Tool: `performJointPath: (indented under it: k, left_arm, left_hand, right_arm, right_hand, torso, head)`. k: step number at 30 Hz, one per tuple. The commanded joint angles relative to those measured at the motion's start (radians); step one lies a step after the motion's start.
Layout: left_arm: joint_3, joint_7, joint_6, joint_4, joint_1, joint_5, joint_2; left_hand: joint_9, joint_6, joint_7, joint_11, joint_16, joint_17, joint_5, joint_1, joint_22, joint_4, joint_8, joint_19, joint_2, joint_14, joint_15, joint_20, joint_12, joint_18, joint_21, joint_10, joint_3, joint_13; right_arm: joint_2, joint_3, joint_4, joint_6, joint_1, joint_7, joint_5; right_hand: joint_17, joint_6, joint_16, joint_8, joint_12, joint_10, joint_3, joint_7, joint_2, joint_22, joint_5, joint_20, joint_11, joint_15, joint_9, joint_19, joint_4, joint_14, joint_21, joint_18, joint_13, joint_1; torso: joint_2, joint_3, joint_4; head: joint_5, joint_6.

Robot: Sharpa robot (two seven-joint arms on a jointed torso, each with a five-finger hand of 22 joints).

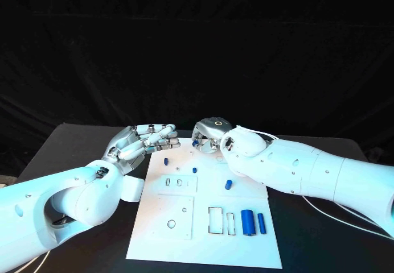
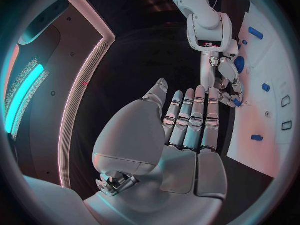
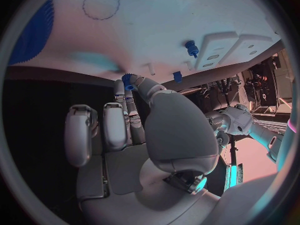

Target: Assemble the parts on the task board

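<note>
Task board point(image 1: 205, 227) lies flat mid-table point(image 1: 82, 148), white, long side running away from the robot. Parts on it: two blue cylinders point(image 1: 247, 222) lying side by side near the board's right edge, just beside an outlined rectangular slot point(image 1: 215, 220); a smaller blue piece point(image 1: 229, 183) loose mid-board; two tiny blue pegs point(image 1: 165, 161) toward the far left. Small recesses point(image 1: 177, 182) at left-centre hold pale inserts, contents too small to tell. An oval cutout point(image 1: 171, 223) sits lower left.

Right hand point(image 1: 215, 135) is at the board's far edge, fingers curled down; right wrist view shows a small blue part point(image 3: 128, 81) pinched at the fingertips point(image 3: 133, 85), close over the board's surface.

Left hand point(image 1: 146, 142) hovers at the far-left corner of the board, fingers straight, close together, holding nothing; left wrist view shows the palm flat with fingers point(image 2: 190, 117) extended toward the right hand point(image 2: 226, 77).
</note>
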Motion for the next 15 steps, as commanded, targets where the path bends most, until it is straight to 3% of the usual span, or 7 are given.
performJointPath:
  k: [1,6,10,15]
  left_arm:
    - [0.001,0.002,0.022,0.002,0.002,0.001,0.003]
    - [0.001,0.0,0.022,0.002,0.002,0.001,0.002]
    - [0.001,0.0,0.022,0.001,0.002,0.001,0.001]
    - [0.001,-0.001,0.022,-0.002,0.003,0.001,-0.003]
  left_hand:
    - [-0.001,0.004,0.009,0.006,-0.003,-0.002,0.004,-0.009,-0.001,-0.003,-0.005,0.001,0.004,0.0,0.007,0.0,-0.005,0.007,-0.004,0.003,-0.001,0.0]
    - [-0.001,0.004,0.009,0.006,-0.003,-0.002,0.004,-0.009,-0.001,-0.003,-0.005,0.001,0.004,0.0,0.007,0.0,-0.005,0.007,-0.004,0.003,-0.001,0.0]
    - [-0.001,0.004,0.009,0.006,-0.004,-0.002,0.004,-0.01,-0.001,-0.003,-0.005,0.0,0.004,0.0,0.007,0.0,-0.006,0.007,-0.004,0.003,-0.001,0.0]
    - [-0.001,0.004,0.009,0.006,-0.004,-0.002,0.004,-0.01,-0.001,-0.003,-0.005,0.0,0.004,0.0,0.007,0.0,-0.006,0.007,-0.004,0.003,-0.001,0.0]
  right_arm:
    - [0.007,-0.001,-0.011,0.024,-0.003,-0.01,-0.005]
    - [0.008,-0.001,-0.013,0.022,-0.004,-0.013,-0.005]
    - [-0.009,-0.001,0.004,0.004,-0.004,-0.018,-0.009]
    - [-0.081,0.0,0.089,-0.015,-0.002,-0.028,-0.011]
  right_hand:
    - [-0.002,-0.015,0.004,-0.013,-0.005,-0.008,0.003,0.002,-0.01,-0.002,-0.013,0.004,0.005,0.002,-0.003,-0.004,0.003,0.042,-0.004,-0.002,-0.003,-0.004]
    - [-0.022,-0.083,-0.009,-0.022,-0.028,-0.06,0.0,0.019,-0.035,-0.05,-0.028,0.015,0.024,0.018,-0.016,-0.028,0.014,0.036,-0.037,0.008,-0.01,-0.026]
    - [-0.068,-0.128,-0.046,-0.02,-0.041,-0.111,-0.007,0.022,-0.054,-0.099,-0.035,0.024,0.033,0.025,-0.025,-0.052,0.018,0.022,-0.074,0.019,-0.016,-0.035]
    - [-0.077,-0.129,-0.054,-0.016,-0.035,-0.12,-0.013,0.022,-0.059,-0.109,-0.035,0.027,0.034,0.026,-0.024,-0.058,0.02,0.02,-0.084,0.021,-0.016,-0.037]
  torso:
    - [0.0,-0.0002,0.001]
    - [0.0,-0.0006,-0.0008]
    - [0.0,-0.0003,-0.0011]
    - [0.0,0.0003,-0.003]
  head:
    - [0.0,0.001]
    - [0.002,0.001]
    - [0.002,0.0]
    - [0.006,0.002]
